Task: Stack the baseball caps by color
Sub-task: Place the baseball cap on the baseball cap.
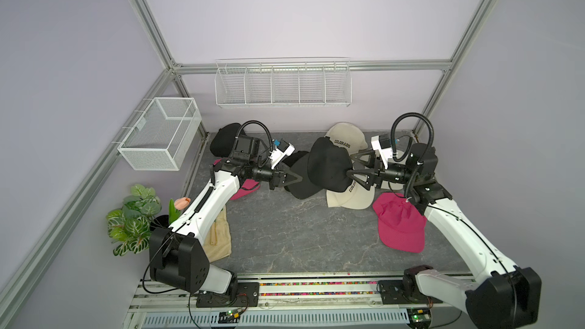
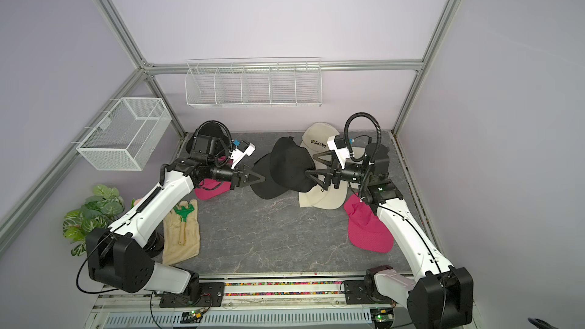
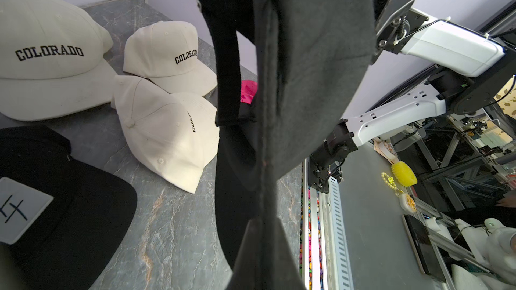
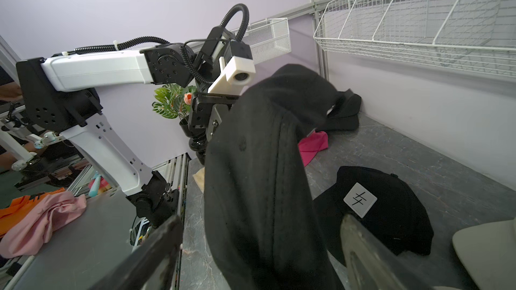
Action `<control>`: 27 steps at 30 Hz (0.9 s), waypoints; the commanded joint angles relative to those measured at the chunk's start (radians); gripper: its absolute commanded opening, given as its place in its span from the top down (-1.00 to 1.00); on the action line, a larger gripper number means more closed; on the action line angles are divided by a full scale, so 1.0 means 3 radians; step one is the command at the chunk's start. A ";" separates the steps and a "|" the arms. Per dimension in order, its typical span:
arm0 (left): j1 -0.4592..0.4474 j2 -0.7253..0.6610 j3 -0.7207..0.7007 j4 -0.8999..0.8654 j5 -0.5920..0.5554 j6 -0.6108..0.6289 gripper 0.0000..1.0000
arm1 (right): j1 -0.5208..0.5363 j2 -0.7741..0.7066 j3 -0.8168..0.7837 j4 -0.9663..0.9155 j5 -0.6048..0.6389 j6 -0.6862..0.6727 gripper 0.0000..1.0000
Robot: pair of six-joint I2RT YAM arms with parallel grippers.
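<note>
Far-left black fabric cap (image 1: 221,140): mostly behind the left arm's (image 1: 243,156) wrist.
Left magenta pink cap (image 1: 242,193): only its near edge shows under that arm.
Far-right cream fabric cap (image 1: 399,157): slivers only in the top views, behind the right arm (image 1: 421,162).
Near cream lettered cap (image 1: 345,200): word half covered by the right gripper's finger.
Black cap with white square patch (image 3: 83,205): cut by the left wrist view's edge.
Flat beige cloth (image 1: 220,238): partly under the left arm.
</note>
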 commanded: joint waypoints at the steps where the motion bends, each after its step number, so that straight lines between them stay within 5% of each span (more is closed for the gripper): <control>1: -0.0078 0.0043 0.0176 -0.0113 0.0163 0.0187 1.00 | 0.0103 0.0144 0.0083 -0.0202 0.0030 -0.0211 -0.78; 14: 0.0006 0.0219 0.0439 -0.0331 0.0099 0.0378 1.00 | 0.0359 0.0290 0.0246 -0.0477 -0.0656 -0.0859 -0.80; 16: 0.0063 0.0264 0.0481 -0.0383 0.0101 0.0437 1.00 | 0.0363 0.0325 0.0318 -0.0593 -0.0874 -0.0967 -0.99; 23: 0.0184 0.0444 0.0692 -0.0698 -0.0187 0.0610 1.00 | 0.0359 0.0328 0.0641 -0.1497 -0.1167 -0.1591 -0.16; 27: 0.0177 0.0446 0.0670 -0.0628 -0.0296 0.0595 1.00 | 0.0363 0.0347 0.0674 -0.1510 -0.1177 -0.1571 -0.13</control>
